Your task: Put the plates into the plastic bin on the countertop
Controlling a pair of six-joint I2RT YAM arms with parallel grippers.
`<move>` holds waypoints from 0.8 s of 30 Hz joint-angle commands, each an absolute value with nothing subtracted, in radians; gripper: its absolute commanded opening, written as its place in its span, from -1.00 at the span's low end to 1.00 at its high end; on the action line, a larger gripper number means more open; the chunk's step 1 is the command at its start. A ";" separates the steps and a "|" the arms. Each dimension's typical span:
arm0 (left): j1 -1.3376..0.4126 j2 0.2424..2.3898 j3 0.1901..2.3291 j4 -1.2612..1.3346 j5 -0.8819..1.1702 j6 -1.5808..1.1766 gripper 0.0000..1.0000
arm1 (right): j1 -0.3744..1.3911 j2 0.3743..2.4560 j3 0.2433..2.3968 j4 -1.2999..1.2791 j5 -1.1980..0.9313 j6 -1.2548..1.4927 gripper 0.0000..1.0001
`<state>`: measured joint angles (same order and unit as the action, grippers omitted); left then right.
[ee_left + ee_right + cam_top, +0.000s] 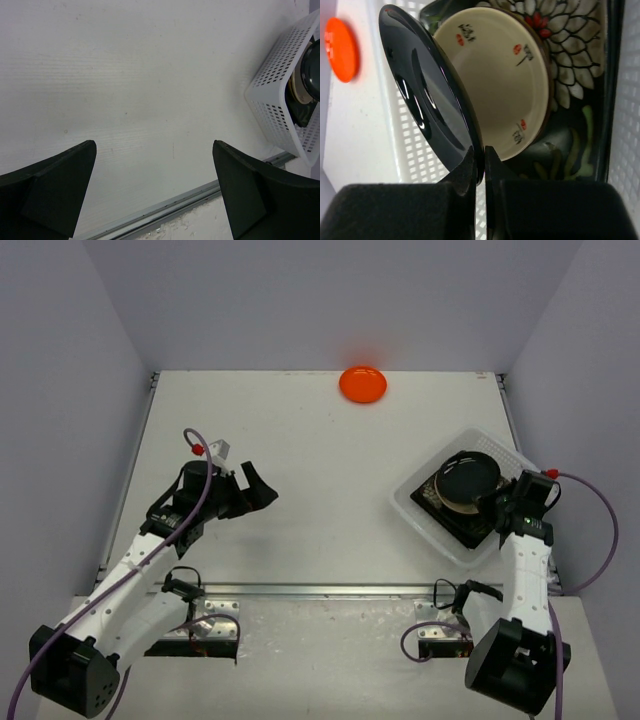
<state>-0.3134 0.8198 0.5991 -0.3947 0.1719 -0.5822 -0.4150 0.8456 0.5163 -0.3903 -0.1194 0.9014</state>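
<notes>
Top view: the plastic bin [500,448] sits on the desk [300,440], with the right end effector [497,508] over it. The orange plate [362,383] lies far behind the bin, to its left.

Left wrist view: the left end effector [155,190] is wide apart and holds nothing. It looks nearer to the orange plate.

Right wrist view: the right one pinches the dark round plate [427,95] by its rim, tipped on edge inside the bin, above the cream plate [495,85].

the dark round plate [425,95] hides one edge of the cream plate [505,85], and the flowered square plate [570,65] is cropped.
</notes>
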 commanded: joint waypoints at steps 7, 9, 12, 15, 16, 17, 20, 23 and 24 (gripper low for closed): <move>-0.310 0.867 0.610 -0.343 0.186 -0.554 1.00 | -0.425 0.851 0.559 -0.354 -0.070 0.866 0.98; -0.310 0.892 0.618 -0.321 0.162 -0.574 1.00 | -0.425 0.818 0.600 -0.379 -0.042 0.849 0.98; -0.310 0.940 0.621 -0.253 0.170 -0.617 1.00 | -0.425 0.794 0.667 -0.423 -0.038 0.813 0.98; -0.311 1.025 0.643 -0.182 0.187 -0.670 1.00 | -0.426 0.806 0.708 -0.456 -0.084 0.760 0.98; -0.311 1.047 0.646 -0.156 0.187 -0.681 1.00 | -0.425 0.807 0.709 -0.445 -0.143 0.744 0.98; -0.311 1.084 0.648 -0.098 0.187 -0.713 1.00 | -0.424 0.810 0.698 -0.394 -0.302 0.733 0.98; -0.312 1.221 0.674 0.095 0.180 -0.854 1.00 | -0.328 0.836 0.623 -0.223 -0.685 0.773 0.97; -0.313 1.397 0.761 0.176 0.170 -0.937 1.00 | -0.093 0.854 0.686 -0.293 -0.595 0.673 0.98; -0.314 1.457 0.805 0.181 0.176 -0.952 1.00 | -0.042 0.861 0.697 -0.308 -0.572 0.657 0.98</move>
<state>-0.3134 1.2529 0.6478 -0.0484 0.1773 -0.7896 -0.2969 0.8370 0.6350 -0.3119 -0.4871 0.7703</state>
